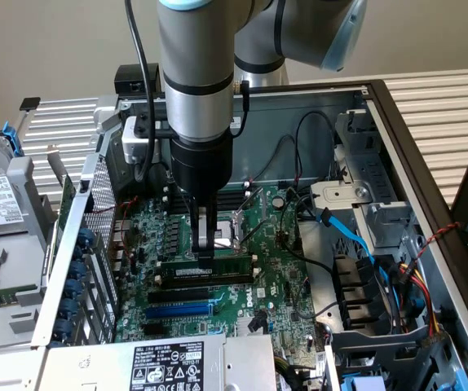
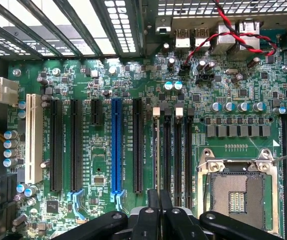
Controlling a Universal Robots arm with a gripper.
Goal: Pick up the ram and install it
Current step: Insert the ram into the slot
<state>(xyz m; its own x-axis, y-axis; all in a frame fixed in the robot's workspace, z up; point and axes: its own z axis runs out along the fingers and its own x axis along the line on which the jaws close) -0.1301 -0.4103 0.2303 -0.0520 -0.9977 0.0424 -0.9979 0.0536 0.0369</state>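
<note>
a: green motherboard (image 1: pixel 275 269) fills the open steel case (image 1: pixel 381 106); one arm over it, one gripper (image 1: pixel 205 248) pointing straight down.

b: the ram (image 1: pixel 205 269)?

a: one stick, standing on edge in a slot near the bare cpu socket (image 1: pixel 232 228). pincer closed narrow on its top edge, about mid-length.

b: how will it handle?

a: judged light, thin, stiff, brittle if bent. hold the top edge at the middle, keep it square to the slot.

b: counts?

a: wrist view: one blue slot (image 2: pixel 116 147), one white slot (image 2: pixel 31 137), three long black expansion slots (image 2: pixel 76 145), one short black one. latches by the stick too small to read.
</note>
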